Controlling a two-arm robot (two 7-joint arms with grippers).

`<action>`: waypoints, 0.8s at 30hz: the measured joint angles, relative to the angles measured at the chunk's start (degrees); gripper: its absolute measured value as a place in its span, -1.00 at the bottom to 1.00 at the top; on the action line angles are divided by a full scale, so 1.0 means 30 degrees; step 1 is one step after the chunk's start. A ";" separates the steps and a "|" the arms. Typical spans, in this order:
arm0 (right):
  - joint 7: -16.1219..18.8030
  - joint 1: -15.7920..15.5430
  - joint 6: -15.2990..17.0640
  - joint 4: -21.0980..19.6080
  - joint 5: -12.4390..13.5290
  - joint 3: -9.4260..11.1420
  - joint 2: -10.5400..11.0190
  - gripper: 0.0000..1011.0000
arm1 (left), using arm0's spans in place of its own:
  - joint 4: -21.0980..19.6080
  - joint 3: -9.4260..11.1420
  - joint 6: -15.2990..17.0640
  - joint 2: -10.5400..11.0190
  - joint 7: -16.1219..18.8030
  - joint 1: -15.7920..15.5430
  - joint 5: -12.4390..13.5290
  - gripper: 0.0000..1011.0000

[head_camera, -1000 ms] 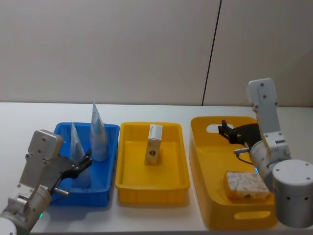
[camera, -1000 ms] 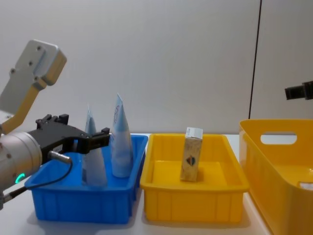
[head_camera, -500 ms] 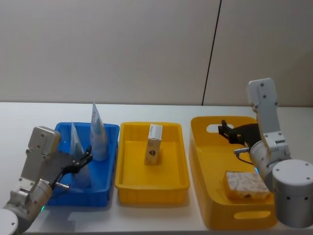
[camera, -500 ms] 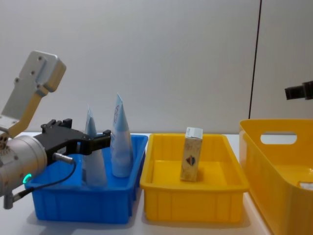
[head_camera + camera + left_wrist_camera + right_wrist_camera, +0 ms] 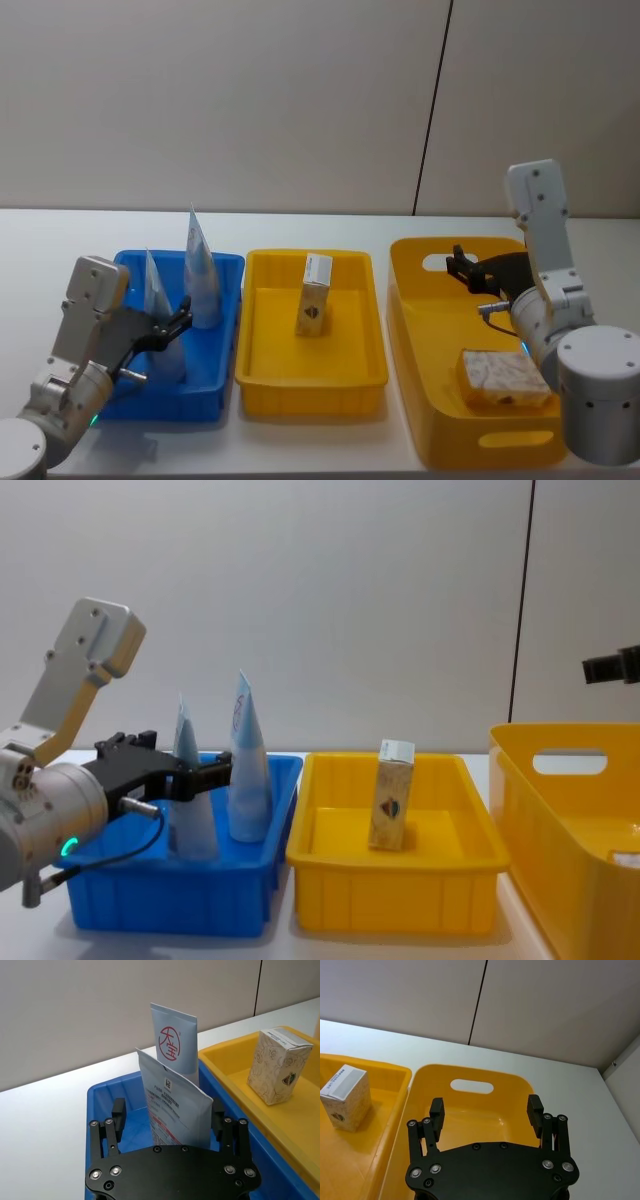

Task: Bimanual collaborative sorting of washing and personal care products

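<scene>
Blue plastic at the left of the head view: a blue tray (image 5: 180, 405) on the white table (image 5: 60, 240), with two pale squeeze tubes upright inside, the near tube (image 5: 155, 290) at the front and the far tube (image 5: 200, 275) behind it toward the tray's right wall. Left gripper (image 5: 180, 320) reaching in over the tray's left front, spread open around the near tube's lower half. In the middle, a yellow tray (image 5: 310, 382) with an upright carton (image 5: 315, 295) toward its back. At the right, a deep yellow basket (image 5: 430, 440) with a flat carton (image 5: 503, 378) lying near its front; right gripper (image 5: 458, 264) hanging above the basket's back end, well apart from that carton. From the left wrist: black fingers (image 5: 118, 1110) set wide, the near tube standing between them, a clear gap on one side and the other finger just beside the tube's edge, contact there impossible to tell; nothing clamped. Far tube directly behind, marked with a round red emblem; upright carton off to one side in the yellow tray. From the right wrist: jaws wide apart and empty, basket handle slot beyond the tips. From the chest: left gripper coming in from the left edge, level with the near tube's middle, tips reaching toward the far tube; upright carton alone in the yellow tray; right gripper's tip at the right edge, high above the basket rim.
</scene>
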 joint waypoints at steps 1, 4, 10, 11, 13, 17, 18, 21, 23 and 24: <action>0.0000 -0.0001 0.0000 0.0000 -0.0001 -0.0001 0.0000 0.99 | 0.0109 0.0004 -0.0016 -0.0037 -0.0021 -0.0053 0.0016 0.88; 0.0000 -0.0001 0.0000 -0.0001 0.0001 -0.0001 0.0001 0.98 | 0.0236 0.0007 -0.0051 -0.0077 -0.0049 -0.0117 0.0039 0.80; 0.0000 -0.0001 0.0000 0.0000 0.0000 -0.0001 0.0000 0.98 | 0.0472 0.0022 -0.0100 -0.0162 -0.0101 -0.0243 0.0072 0.46; 0.0000 -0.0001 0.0000 0.0000 -0.0001 -0.0001 0.0001 0.98 | 0.0512 0.0025 -0.0108 -0.0174 -0.0110 -0.0264 0.0078 0.39; 0.0000 -0.0001 0.0000 0.0000 0.0000 -0.0001 0.0000 0.98 | 0.0554 0.0027 -0.0119 -0.0191 -0.0120 -0.0289 0.0084 0.28; 0.0000 -0.0001 0.0000 0.0000 0.0000 -0.0001 0.0001 0.98 | 0.0648 0.0028 -0.0136 -0.0220 -0.0142 -0.0335 0.0096 -0.01; 0.0000 -0.0002 0.0000 -0.0001 0.0000 -0.0001 0.0000 0.98 | 0.0658 0.0029 -0.0137 -0.0223 -0.0144 -0.0344 0.0100 -0.01; 0.0000 -0.0001 0.0000 0.0000 -0.0001 -0.0002 0.0000 0.98 | 0.0702 0.0029 -0.0143 -0.0236 -0.0150 -0.0361 0.0108 -0.27; 0.0000 -0.0002 0.0000 0.0000 -0.0001 -0.0001 0.0001 0.99 | 0.0718 0.0028 -0.0147 -0.0243 -0.0152 -0.0372 0.0112 -0.35; 0.0000 -0.0001 0.0000 0.0000 0.0000 -0.0001 0.0001 0.98 | 0.0724 0.0029 -0.0149 -0.0246 -0.0153 -0.0375 0.0114 -0.40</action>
